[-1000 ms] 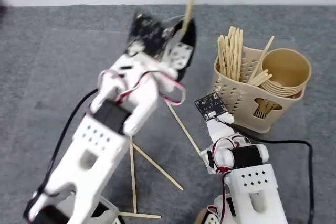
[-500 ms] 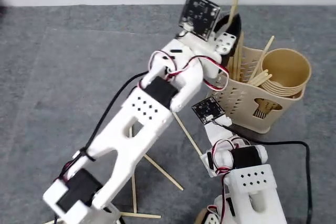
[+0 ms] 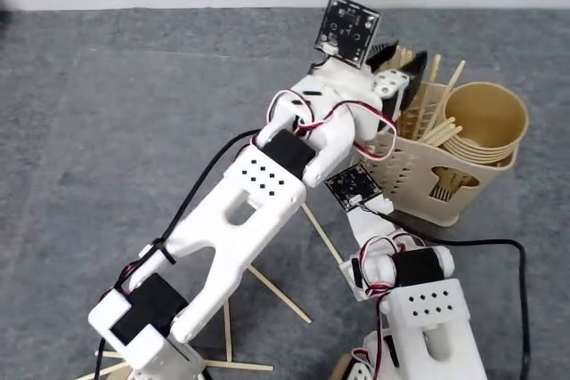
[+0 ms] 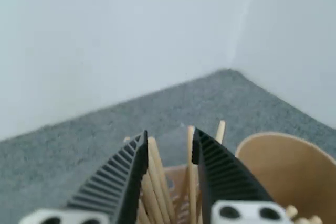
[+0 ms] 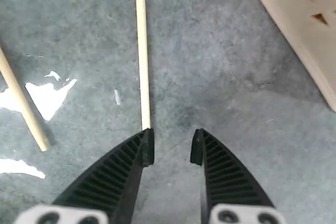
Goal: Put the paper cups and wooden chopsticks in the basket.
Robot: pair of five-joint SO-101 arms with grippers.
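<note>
The left tool (image 4: 169, 136) hangs over the basket (image 3: 419, 175) with its jaws spread and nothing pinched between them. Directly beneath it stands the bundle of chopsticks (image 4: 155, 182), upright in their compartment, and the stacked paper cups (image 3: 485, 117) sit in the compartment just to one side. To my eye that arm's part is done.

What matters is down by the right tool (image 5: 172, 137). It is low over the bench (image 3: 107, 131), jaws parted and empty. A loose stick (image 5: 140, 51) lies flat with its near end just at the tip of one finger. Its length runs straight ahead from the tool, in line with the fingers rather than across the gap. I'd judge this arm far the nearer of the two to it. To close on the stick it would have to shift sideways toward that finger, and likely forward along the stick too. The basket wall lies close by on the tool's other side.

More sticks (image 3: 276, 287) lie scattered farther left, beneath and beside the left arm.
</note>
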